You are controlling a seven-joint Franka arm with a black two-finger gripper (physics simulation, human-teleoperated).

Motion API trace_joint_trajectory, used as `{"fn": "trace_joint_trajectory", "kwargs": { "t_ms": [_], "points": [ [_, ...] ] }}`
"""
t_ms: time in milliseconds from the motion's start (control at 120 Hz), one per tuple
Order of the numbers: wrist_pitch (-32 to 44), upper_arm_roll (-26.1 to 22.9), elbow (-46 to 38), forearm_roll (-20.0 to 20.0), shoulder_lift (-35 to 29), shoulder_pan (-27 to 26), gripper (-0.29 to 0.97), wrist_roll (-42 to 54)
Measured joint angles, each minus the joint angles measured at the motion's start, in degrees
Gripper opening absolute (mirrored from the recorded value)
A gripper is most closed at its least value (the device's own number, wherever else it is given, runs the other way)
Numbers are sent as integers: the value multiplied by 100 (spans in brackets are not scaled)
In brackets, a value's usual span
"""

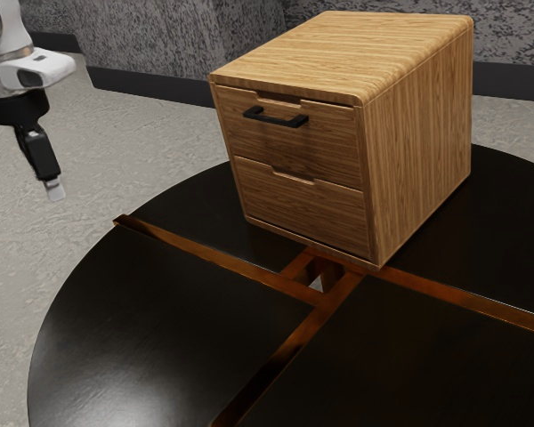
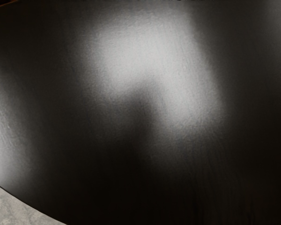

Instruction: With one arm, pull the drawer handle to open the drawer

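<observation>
The gripper (image 1: 53, 189) hangs at the exterior view's left, well apart from the wooden cabinet (image 1: 418, 133); whether it is open or closed cannot be told. The black handle (image 1: 275, 116) sits on the top drawer (image 1: 294, 147), which looks shut. A level approach, straddling the bar and then pulling straight outward, would likely serve best.

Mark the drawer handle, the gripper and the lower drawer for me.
drawer handle (image 1: 275, 117): exterior view, middle of the black bar.
gripper (image 1: 53, 188): exterior view, its pale lower tip.
lower drawer (image 1: 303, 205): exterior view, centre of its front panel.
</observation>
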Motion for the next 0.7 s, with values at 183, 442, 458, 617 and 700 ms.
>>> {"fn": "trace_joint_trajectory", "kwargs": {
  "t_ms": [183, 442, 458, 617, 700],
  "points": [
    [-29, -92, 292, -64, -277, 27, 68, 314],
    [-233, -547, 571, 216, -1233, -1770, 68, 635],
    [-191, -542, 553, 225, -1182, -1787, 68, 696],
    [512, -523, 298, 306, -1001, -1836, 68, 1424],
    [1020, -534, -20, 383, -1009, -1881, 68, 1831]
  ]
}}
